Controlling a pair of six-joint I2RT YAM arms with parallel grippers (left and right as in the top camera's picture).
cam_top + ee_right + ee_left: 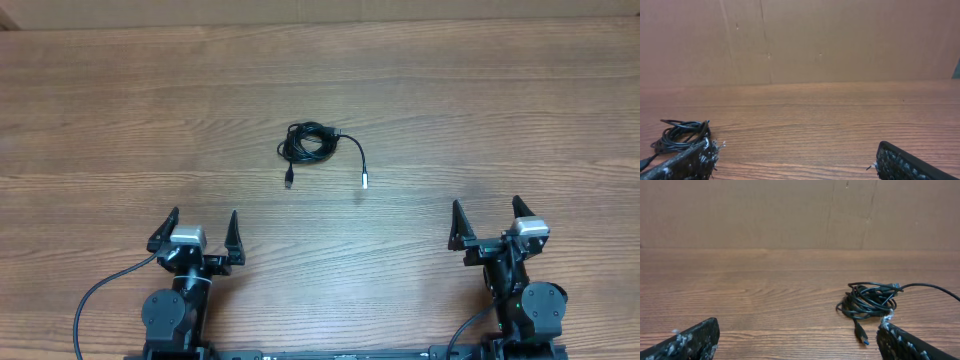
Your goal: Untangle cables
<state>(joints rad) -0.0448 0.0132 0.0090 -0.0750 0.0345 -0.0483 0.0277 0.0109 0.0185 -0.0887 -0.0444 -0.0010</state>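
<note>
Cables (308, 145): thin black cords wound into one small, tight coil with loops overlapping, lying flat on the wood-grain table (500, 100) slightly toward 12 o'clock of its centre. Two tails leave the coil. One exits at 3 o'clock, arcs round and ends in a silver-tipped plug (364, 182) at about 4 o'clock of the coil. The other is short and drops to a dark plug (289, 180) at 7 o'clock. A chunkier black connector body sits on the coil's 2 o'clock edge. Any markings on the plugs are too small to read, and no legible writing shows on the arms. Left gripper (204, 214) is at 7 o'clock of the coil, well apart from it, jaws spread wide with nothing between them. Right gripper (486, 203) is at 4 o'clock of the coil, further off, also spread wide and holding nothing. Left wrist view: coil (870, 301) sits at 2 o'clock ahead of the gripper (797, 340), dark plug pointing back toward the camera. Right wrist view: coil (682, 134) is at 10 o'clock of that gripper (795, 162), partly hidden behind one finger (687, 159). Plain brown wall (790, 210) stands behind the table.
</note>
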